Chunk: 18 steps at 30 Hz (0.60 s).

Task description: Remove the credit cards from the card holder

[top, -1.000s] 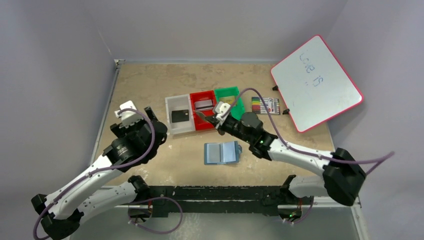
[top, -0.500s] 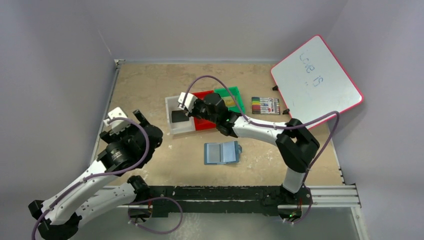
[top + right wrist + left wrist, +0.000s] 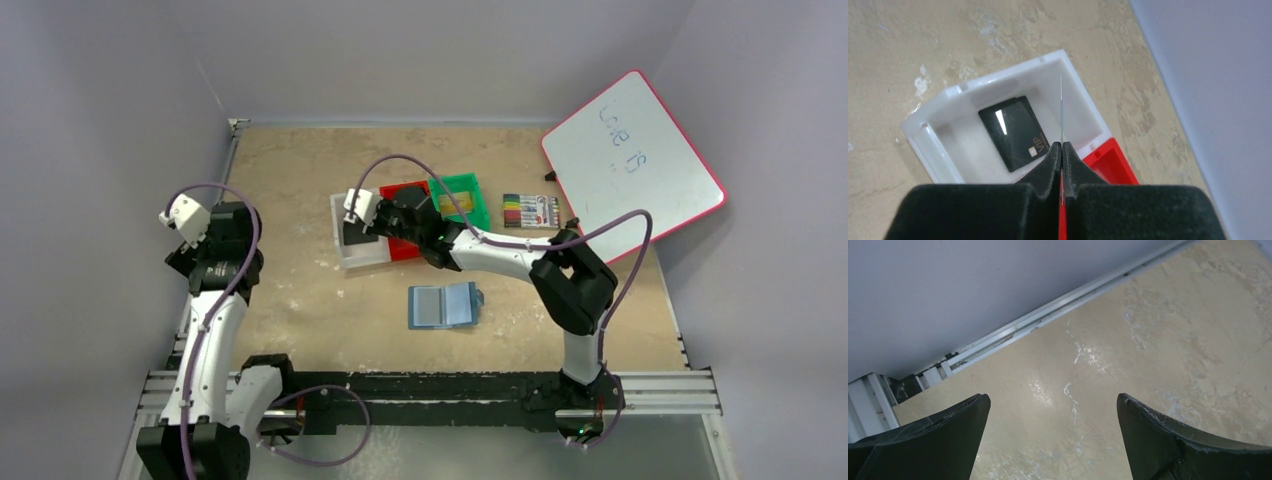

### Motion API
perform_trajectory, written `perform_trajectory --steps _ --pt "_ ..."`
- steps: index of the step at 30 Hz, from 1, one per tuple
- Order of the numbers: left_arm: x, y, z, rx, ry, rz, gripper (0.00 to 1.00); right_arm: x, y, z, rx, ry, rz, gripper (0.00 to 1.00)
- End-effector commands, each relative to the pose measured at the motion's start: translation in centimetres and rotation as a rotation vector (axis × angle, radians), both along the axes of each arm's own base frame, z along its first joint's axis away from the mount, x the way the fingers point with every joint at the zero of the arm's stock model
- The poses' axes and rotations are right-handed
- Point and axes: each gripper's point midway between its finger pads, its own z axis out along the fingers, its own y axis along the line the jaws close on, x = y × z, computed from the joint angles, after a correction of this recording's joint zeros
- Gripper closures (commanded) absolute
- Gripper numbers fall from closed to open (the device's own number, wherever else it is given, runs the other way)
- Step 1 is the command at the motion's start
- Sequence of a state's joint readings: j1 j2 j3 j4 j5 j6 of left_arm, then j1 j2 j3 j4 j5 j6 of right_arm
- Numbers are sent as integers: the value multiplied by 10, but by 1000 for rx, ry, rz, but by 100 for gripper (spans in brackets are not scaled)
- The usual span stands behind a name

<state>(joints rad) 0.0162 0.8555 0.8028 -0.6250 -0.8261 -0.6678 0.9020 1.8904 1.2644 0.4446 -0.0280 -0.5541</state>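
Right wrist: the right jaws pinch a thin card (image 3: pixel 1061 110), edge-on, over the white bin (image 3: pixel 1079 100); a black card (image 3: pixel 1015 132) lies in it, left of the tips. On the other arm the left jaws stand wide above the bench (image 3: pixel 1148 340). The holder (image 3: pixel 445 305) lies open, apart from both jaws.

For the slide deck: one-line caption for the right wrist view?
Right gripper shut on a thin card seen edge-on, over the white bin holding a black card.
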Motion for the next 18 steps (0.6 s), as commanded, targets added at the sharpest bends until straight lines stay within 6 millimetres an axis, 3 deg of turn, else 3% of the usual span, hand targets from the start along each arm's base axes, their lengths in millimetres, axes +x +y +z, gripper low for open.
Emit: perform_trajectory --steps 1,6,18 --pt "19 -2 -1 -96 -44 -68 1 2 24 28 30 -77 43 100" --pt "6 8 9 -47 -72 -5 1 8 31 14 -27 -87 20 100" --pt "9 6 8 -56 -62 -24 1 19 28 -26 -253 -170 -117 100"
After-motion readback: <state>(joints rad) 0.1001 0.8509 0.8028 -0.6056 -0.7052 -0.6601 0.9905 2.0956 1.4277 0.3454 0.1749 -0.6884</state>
